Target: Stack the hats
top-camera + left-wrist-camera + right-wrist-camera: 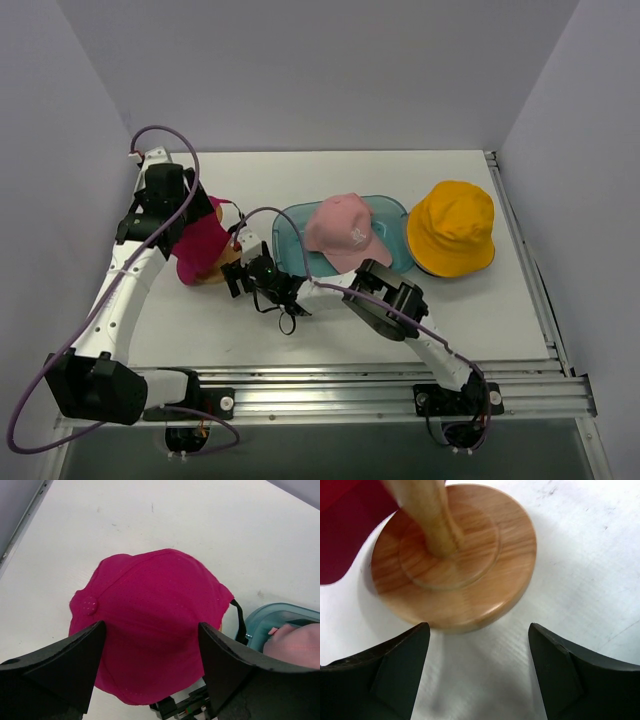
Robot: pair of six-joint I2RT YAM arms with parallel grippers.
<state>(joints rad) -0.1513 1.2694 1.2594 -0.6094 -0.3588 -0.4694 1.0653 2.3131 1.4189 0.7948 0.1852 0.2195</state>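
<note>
A magenta hat (205, 248) sits draped over a wooden stand (218, 272) at the table's left. My left gripper (192, 222) hovers open just above it, its fingers either side of the magenta crown (150, 620) without touching. A pale pink hat (340, 232) lies in a teal tray (290, 245) at the middle. To the right of it a yellow-orange hat (452, 228) rests on the table. My right gripper (477, 630) is open and low, right in front of the stand's disc base (455, 565), with only bare table between its fingers.
The teal tray's rim (267, 617) and the pink hat (297, 642) lie close on the right of the magenta hat. Grey walls close in the table on the left, back and right. A metal rail (400, 385) runs along the near edge.
</note>
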